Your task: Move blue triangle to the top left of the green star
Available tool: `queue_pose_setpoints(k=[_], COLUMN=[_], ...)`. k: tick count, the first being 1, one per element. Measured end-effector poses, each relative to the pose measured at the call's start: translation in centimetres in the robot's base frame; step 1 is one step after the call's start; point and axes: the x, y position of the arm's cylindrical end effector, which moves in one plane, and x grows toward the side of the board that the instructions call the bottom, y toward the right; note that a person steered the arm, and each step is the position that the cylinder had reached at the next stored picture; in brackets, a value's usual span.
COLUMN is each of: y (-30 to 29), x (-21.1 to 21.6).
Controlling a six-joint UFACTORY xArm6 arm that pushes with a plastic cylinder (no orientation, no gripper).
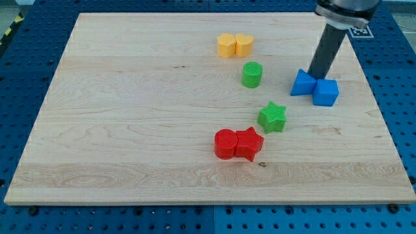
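Blue blocks [315, 87], yellow [234, 45], green [262, 96] and red [238, 143]: two each.

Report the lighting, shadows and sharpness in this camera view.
Camera view: even, soft light on the wooden board; only faint shadows beside the red blocks and green star; no glare; blocks sharp; my tip rests behind the blue triangle and blue cube.

1 arm enters at the bench's top right corner. Its dark rod slants slightly down toward the view's left. My tip [316, 77] rests on the bench near its right edge.
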Motion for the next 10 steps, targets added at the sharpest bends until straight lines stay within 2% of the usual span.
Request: queue_pose_setpoints(k=[2, 4, 7, 9, 10], y=[-2.5, -7.3, -8.2, -8.4, -6.9], x=[0.2, 2.9, 3.1, 4.9, 3.8])
